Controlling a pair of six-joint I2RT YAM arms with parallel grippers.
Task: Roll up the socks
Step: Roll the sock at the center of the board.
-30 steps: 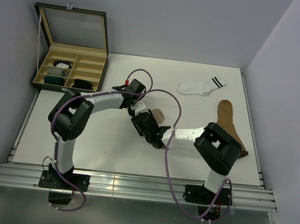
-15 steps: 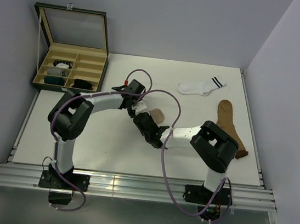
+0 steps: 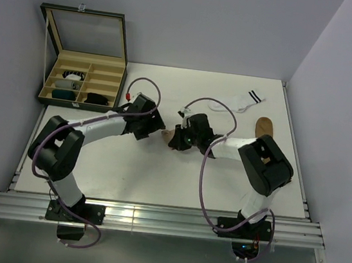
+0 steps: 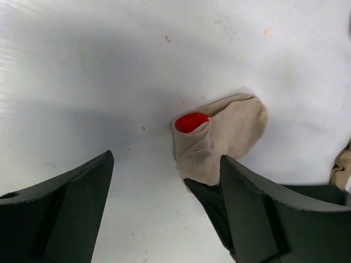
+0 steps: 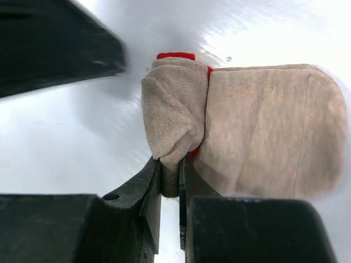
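A beige sock (image 5: 263, 126), one end folded over with red showing at the fold, lies mid-desk between the two arms. The right tool (image 5: 170, 183) is clamped on the folded edge. The left tool (image 4: 164, 164) hangs just beside the sock, fingers wide apart, holding nothing. On the white desk (image 3: 93, 166), a white striped sock (image 3: 245, 102) and a brown sock (image 3: 266, 125) lie further back on the right.
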